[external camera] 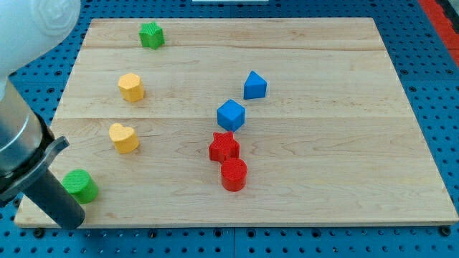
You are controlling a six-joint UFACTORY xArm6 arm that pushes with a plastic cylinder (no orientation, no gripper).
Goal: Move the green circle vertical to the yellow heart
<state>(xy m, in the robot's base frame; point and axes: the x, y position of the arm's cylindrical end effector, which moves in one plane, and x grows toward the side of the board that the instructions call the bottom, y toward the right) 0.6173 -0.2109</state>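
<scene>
Camera view: our tip (70,223) near-left, touching green circle (80,185), placed to push it; yellow heart (124,137) farther right; no gripper fitted.

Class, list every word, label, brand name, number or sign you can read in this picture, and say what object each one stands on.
None: no readable text shows anywhere. The wooden board, the blue pegboard around it, the green circle, the yellow heart and the other coloured blocks are all unmarked. My tip sits beside the green circle, also unlabelled.
</scene>
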